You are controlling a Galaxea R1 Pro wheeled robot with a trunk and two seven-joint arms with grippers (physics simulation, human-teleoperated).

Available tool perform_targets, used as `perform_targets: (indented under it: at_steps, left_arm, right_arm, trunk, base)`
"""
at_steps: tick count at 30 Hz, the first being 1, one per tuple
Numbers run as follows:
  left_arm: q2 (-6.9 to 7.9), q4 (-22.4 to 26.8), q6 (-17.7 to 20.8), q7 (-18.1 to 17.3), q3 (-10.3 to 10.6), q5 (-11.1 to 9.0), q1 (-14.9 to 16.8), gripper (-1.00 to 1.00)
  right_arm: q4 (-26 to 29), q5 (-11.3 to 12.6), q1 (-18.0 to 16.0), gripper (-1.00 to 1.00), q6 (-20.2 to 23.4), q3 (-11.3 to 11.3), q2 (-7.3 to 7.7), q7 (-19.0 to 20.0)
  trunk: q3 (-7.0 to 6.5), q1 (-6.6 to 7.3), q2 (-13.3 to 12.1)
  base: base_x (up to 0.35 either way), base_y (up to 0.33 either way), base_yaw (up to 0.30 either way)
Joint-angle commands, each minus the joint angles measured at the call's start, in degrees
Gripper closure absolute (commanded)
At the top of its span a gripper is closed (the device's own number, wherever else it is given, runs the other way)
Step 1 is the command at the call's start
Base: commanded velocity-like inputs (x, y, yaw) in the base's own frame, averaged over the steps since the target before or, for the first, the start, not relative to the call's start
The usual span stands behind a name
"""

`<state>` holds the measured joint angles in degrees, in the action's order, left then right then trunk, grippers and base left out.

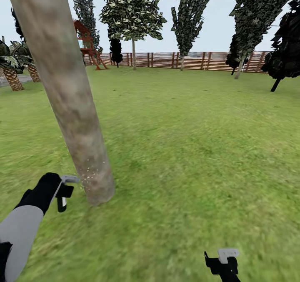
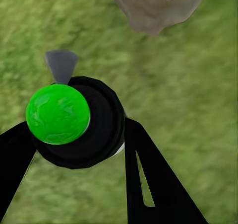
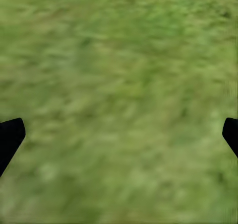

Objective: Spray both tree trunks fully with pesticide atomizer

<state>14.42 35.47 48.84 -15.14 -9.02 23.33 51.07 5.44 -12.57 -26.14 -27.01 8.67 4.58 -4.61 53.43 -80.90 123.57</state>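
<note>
At the far left of the head view, short palms [image 1: 12,71] stand at the edge of the lawn [image 1: 187,148], and behind them a red wooden play frame [image 1: 88,44] is near the brown slat fence [image 1: 196,60]. Low at the left, the left arm with its grey sleeve reaches forward, and the left gripper [image 1: 62,192] holds the pesticide atomizer [image 1: 64,194] above the grass, with the light-grey nozzle turned to the tree trunk [image 1: 66,90] just beside it. This trunk is thick, mottled grey-brown, and it leans across the left part of the picture; small white specks lie on its lower part, close to the nozzle. From the left wrist view the jaws are pinching the atomizer [image 2: 82,127] from both sides, one black finger [image 2: 148,184] pressed on its dark round body; a bright green ball shape sits on top of the bottle, the grey nozzle points away toward the foot of the trunk [image 2: 156,5]. More to the right, a leafy tree [image 1: 133,15] and dark columnar trees [image 1: 188,19] stand along the fence. At the bottom right, the right gripper [image 1: 224,262] hangs over bare grass; in the right wrist view its jaws are spread wide, with only the black fingertips [image 3: 10,137] at the two edges and nothing between them.
</note>
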Motion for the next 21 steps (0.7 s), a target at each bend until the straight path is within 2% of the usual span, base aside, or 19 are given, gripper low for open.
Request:
perform_targets:
  at_steps: [1, 7, 12, 15, 16, 18, 21]
  left_arm:
    - [-0.07, 0.0, 0.1, -0.6, -0.1, 0.7, 0.0, 1.00]
    - [0.03, 0.0, 0.0, -0.5, 0.1, 0.8, 0.0, 1.00]
    - [0.37, 0.0, -0.2, -0.5, 0.3, 0.9, 0.0, 1.00]
    - [-0.07, 0.0, -0.2, -0.4, 0.2, 0.8, 0.0, 1.00]
    - [-1.46, 0.0, -0.2, -0.3, 0.2, 0.9, 0.0, 1.00]
    - [-2.47, -0.1, -0.3, -0.1, 0.2, 1.0, 0.0, 1.00]
    - [-2.20, -0.2, -0.3, -0.1, 0.0, 1.2, 0.0, 1.00]
  right_arm:
    - [-0.1, -0.6, 0.0, -1.00, -0.2, 0.4, -0.01, -0.2]
    - [-0.1, -0.6, 0.0, -1.00, -0.2, 0.4, -0.01, -0.1]
    - [-0.1, -0.6, 0.0, -1.00, -0.2, 0.4, -0.01, -0.1]
    - [-0.1, -0.6, 0.0, -1.00, -0.2, 0.4, -0.01, -0.1]
    - [-0.1, -0.6, 0.0, -1.00, -0.2, 0.4, -0.01, -0.1]
    - [-0.1, -0.6, 0.0, -1.00, -0.2, 0.4, -0.01, -0.1]
    - [-0.1, -0.6, 0.0, -1.00, -0.2, 0.4, -0.01, -0.1]
  trunk:
    - [0.05, -0.01, 0.0]
    - [0.05, -0.01, 0.0]
    - [0.05, -0.01, 0.0]
    - [0.05, -0.01, 0.0]
    - [0.05, -0.01, 0.0]
    - [0.05, -0.01, 0.0]
    - [0.05, -0.01, 0.0]
  base:
    - [0.226, 0.225, 0.000]
    - [0.223, 0.224, 0.000]
    - [0.055, 0.056, 0.000]
    - [0.003, 0.003, 0.000]
    - [0.000, 0.000, 0.000]
    - [0.000, 0.000, 0.000]
    - [0.000, 0.000, 0.000]
